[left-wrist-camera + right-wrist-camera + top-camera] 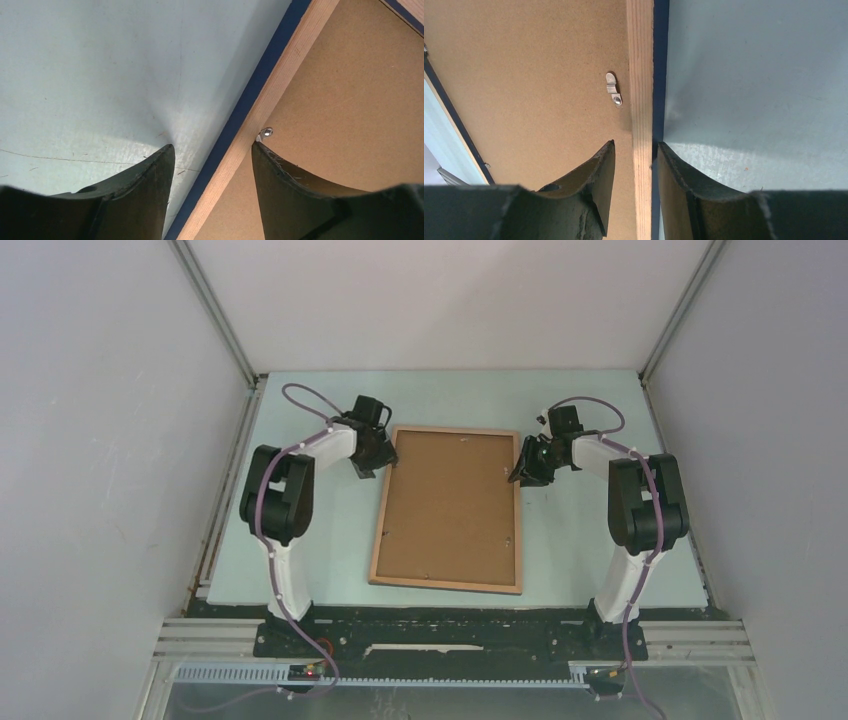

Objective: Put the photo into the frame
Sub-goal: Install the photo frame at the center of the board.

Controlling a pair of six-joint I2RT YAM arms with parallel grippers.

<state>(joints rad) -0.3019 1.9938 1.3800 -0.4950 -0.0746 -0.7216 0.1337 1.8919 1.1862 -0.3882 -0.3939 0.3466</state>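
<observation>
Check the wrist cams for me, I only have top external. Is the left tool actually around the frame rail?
Observer: Yes. Left tool straddles the frame at its left rail, jaws open wide.
Operator: Right side closed on it?
Observer: No. Right tool straddles the right rail, but a strip of backing board shows between its inner finger and the wood.
Operator: Clips?
Observer: A metal clip lies on the board beside that rail, ahead of the fingertips.

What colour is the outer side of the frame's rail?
Dark navy; the frame shows it best in the left wrist view.
</observation>
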